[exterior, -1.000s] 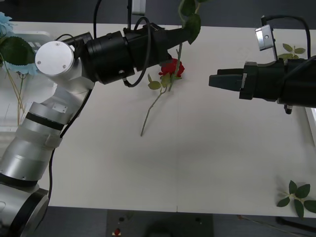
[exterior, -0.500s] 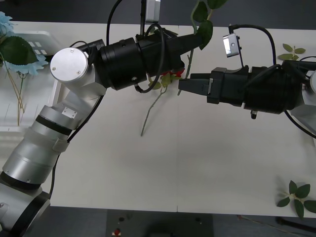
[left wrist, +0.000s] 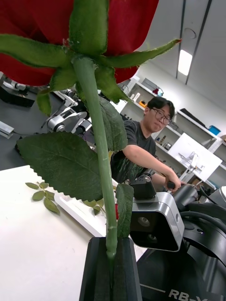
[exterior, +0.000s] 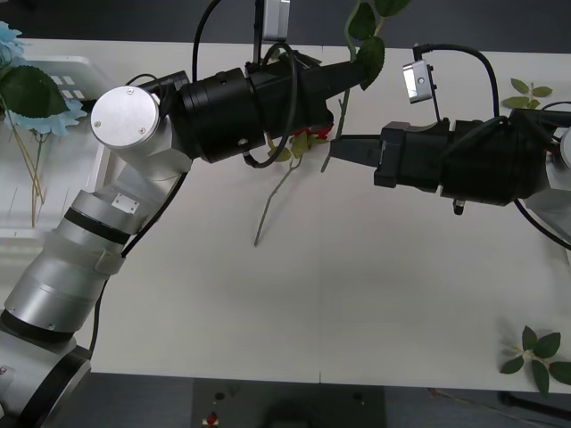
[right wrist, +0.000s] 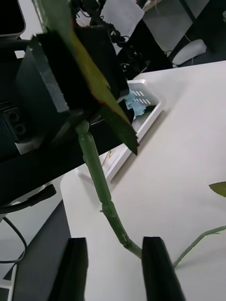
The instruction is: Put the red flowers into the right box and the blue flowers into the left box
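Red rose, stem clenched in our left tool; right tool, released, straddles the stem; closing off-centre could drop it onto the table.

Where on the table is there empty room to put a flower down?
The big bare patch is the near half of the table, between the left arm and the leaf sprig at the near right corner. The middle back is crowded: both end effectors, left and right, meet around the held rose stem.
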You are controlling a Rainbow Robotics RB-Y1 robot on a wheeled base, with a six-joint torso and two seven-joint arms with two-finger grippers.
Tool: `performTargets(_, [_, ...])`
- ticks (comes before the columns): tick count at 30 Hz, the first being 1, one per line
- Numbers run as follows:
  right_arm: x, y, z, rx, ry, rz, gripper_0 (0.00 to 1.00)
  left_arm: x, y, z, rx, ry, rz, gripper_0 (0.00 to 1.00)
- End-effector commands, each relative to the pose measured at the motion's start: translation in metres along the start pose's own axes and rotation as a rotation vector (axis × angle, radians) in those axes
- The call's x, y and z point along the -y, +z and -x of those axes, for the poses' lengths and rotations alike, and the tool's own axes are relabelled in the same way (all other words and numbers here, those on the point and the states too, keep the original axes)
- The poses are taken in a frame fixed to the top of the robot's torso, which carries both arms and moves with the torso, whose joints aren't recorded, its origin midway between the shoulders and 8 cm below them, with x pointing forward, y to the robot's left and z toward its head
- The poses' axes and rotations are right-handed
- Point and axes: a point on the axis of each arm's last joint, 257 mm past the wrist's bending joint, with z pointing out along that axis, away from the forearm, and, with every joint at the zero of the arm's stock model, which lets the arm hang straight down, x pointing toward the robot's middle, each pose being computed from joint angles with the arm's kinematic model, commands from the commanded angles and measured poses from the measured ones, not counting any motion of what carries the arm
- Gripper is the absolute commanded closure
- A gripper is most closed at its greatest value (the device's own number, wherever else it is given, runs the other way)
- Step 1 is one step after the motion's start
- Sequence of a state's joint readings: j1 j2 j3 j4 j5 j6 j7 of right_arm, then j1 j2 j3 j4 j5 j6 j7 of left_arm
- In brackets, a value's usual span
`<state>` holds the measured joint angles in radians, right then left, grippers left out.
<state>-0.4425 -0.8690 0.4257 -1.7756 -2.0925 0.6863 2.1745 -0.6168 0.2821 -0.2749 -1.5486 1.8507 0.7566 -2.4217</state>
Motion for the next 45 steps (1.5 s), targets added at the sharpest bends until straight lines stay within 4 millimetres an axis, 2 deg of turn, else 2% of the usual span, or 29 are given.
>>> performTargets(1, [-0.014,0.008,0.018,0.043,-0.037,0.027,1.00,0.011,0.005,0.015,0.027,0.046,-0.025,1.00])
performTargets(19, [-0.011,0.010,0.033,0.109,-0.017,0.013,1.00,0.011,0.004,0.016,0.033,0.040,-0.026,1.00])
performTargets(25, [-0.005,0.009,0.036,0.126,-0.013,-0.005,0.99,0.022,0.009,0.014,0.052,-0.023,-0.058,1.00])
performTargets(26, [-0.002,0.009,0.037,0.128,-0.015,-0.014,0.72,0.024,0.009,0.013,0.057,-0.036,-0.063,1.00])
performTargets(27, [0.002,0.008,0.037,0.128,-0.027,-0.026,0.33,0.026,0.011,0.013,0.062,-0.046,-0.067,1.00])
performTargets(28, [0.004,0.007,0.036,0.127,-0.027,-0.030,0.17,0.027,0.012,0.013,0.064,-0.050,-0.068,1.00])
performTargets(29, [0.007,0.005,0.036,0.124,-0.035,-0.040,0.07,0.027,0.012,0.013,0.067,-0.055,-0.069,1.00])
performTargets(31, [0.009,0.003,0.036,0.121,-0.040,-0.045,0.03,0.027,0.012,0.013,0.067,-0.052,-0.069,1.00])
performTargets(37, [0.018,-0.005,0.032,0.102,-0.049,-0.073,0.02,0.027,0.012,0.013,0.068,-0.043,-0.069,1.00])
performTargets(43, [0.015,-0.005,0.036,0.109,-0.043,-0.064,0.02,0.027,0.012,0.012,0.066,-0.040,-0.068,1.00])
performTargets(45, [0.015,-0.005,0.036,0.108,-0.042,-0.063,0.30,0.027,0.012,0.012,0.067,-0.040,-0.067,1.00])
